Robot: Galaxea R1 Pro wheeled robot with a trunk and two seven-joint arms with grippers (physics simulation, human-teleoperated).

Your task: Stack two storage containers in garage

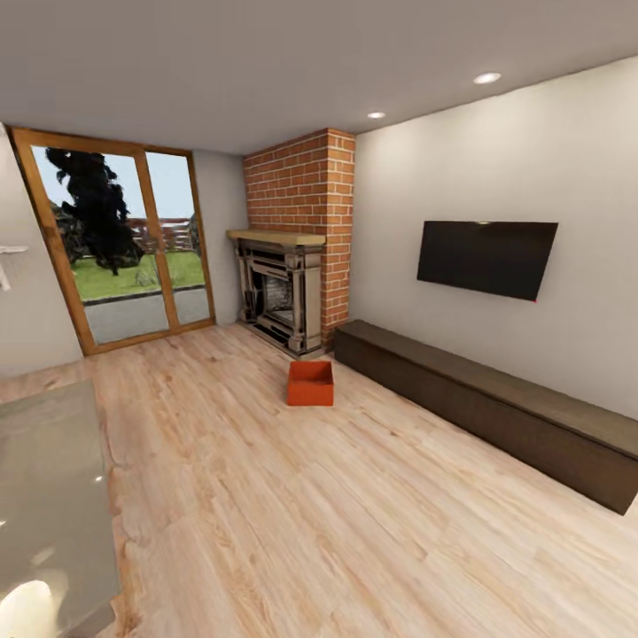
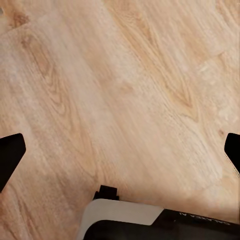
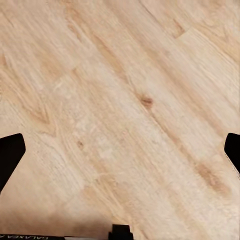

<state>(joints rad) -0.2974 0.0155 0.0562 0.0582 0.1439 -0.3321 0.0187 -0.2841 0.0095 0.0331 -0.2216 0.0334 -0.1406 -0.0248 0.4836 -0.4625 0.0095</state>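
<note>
step: approach phase, judging by the layout. Robot stands in the living room, nothing picked up, garage not in sight.
container: one storage container (image 1: pixel 310 383) sits on the wood floor (image 1: pixel 292 523), well ahead of the robot, just in front of the fireplace (image 1: pixel 282 297) and near the end of the low cabinet (image 1: pixel 496 408). Apart from both, not touching.
second container: can't locate it from here.
left gripper: (image 2: pixel 120 150) fingertips sit at opposite edges of the left wrist view, spread wide, nothing between them, bare planks underneath.
right gripper: (image 3: pixel 120 150) same story, fingers far apart, holding nothing, pointing down at the floor.
next move: my read is drive the base forward toward the fireplace, stop short of the bin, then lower the trunk and bring the arms down. Likely needs a grip on the rim or both arms on opposite walls.
container build: orange-red, rectangular, open top, thin plain walls, hollow inside. Looks rigid and light. Thin rim should fit between the fingers.
floor: light wood planks, visible grain and knots, smooth matte finish.
fireplace: red brick chimney column, grey stone surround, wooden mantel.
cabinet: long, low, dark brown, flat top, runs along the wall under the TV (image 1: pixel 487 257).
other: glass patio door (image 1: pixel 120 257) with wood frame at far left; glossy grey surface (image 1: pixel 49 496) at near left.
risk: cabinet corner is close to the bin, watch arm clearance on that side.
</note>
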